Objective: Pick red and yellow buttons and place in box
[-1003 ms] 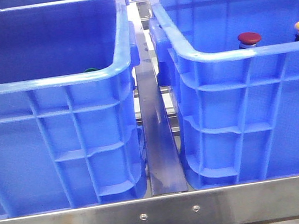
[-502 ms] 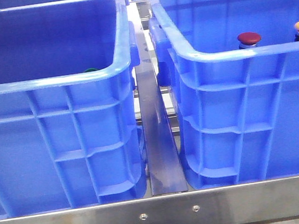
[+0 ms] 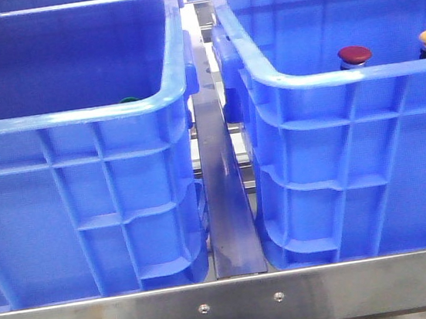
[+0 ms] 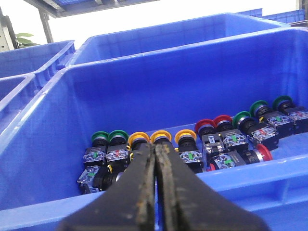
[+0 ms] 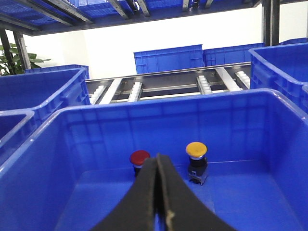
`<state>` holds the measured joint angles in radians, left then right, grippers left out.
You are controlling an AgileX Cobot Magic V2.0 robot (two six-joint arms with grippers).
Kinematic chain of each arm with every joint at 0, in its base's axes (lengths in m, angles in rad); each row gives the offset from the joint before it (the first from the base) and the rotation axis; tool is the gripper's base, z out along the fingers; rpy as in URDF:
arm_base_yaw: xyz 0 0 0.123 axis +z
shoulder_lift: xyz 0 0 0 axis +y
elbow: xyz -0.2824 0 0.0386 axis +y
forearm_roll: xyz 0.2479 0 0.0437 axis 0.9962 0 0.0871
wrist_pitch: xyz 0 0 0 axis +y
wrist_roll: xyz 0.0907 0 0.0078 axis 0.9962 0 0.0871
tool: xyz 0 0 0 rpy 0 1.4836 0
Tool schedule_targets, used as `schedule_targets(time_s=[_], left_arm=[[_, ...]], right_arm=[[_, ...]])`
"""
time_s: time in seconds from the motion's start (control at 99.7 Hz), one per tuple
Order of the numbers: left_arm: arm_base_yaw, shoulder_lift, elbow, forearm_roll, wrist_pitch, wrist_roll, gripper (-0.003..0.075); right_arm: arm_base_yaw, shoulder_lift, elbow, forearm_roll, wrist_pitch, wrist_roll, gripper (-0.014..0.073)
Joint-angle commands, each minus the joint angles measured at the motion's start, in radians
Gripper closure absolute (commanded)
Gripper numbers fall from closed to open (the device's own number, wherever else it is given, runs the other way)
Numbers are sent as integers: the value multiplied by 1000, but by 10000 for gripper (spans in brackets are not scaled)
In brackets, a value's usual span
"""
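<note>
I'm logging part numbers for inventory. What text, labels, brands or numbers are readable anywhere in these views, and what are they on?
No text can be read in any view.
Switch blocks under the buttons in the left crate: small white and green labels, too small and blurred to read.
Red button and yellow button in the right crate: no markings visible.
Crate walls and steel rail: no print, only screws.

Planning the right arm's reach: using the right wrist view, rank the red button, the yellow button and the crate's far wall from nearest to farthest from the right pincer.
1. Red button, just behind the closed right pincer.
2. Yellow button, off to the side, standing on the crate floor.
3. Far wall, behind both buttons.
</note>
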<state>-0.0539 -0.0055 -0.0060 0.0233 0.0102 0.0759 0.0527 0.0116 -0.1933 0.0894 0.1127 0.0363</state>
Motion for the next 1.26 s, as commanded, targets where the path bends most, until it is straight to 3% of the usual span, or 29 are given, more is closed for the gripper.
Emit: schedule_targets(time_s=[0.0,0.361,1.254], left_arm=[[1,-31,58,-9,-84,-9,739],[1,-31,58,-9,-84,-9,739],[1,-31,58,-9,-84,-9,739]], right_arm=[[1,-51,17,-20,-89,0,662],[36,-46,209,-30,-343,1,662],[72,-46,206,-34,-325,1,662]])
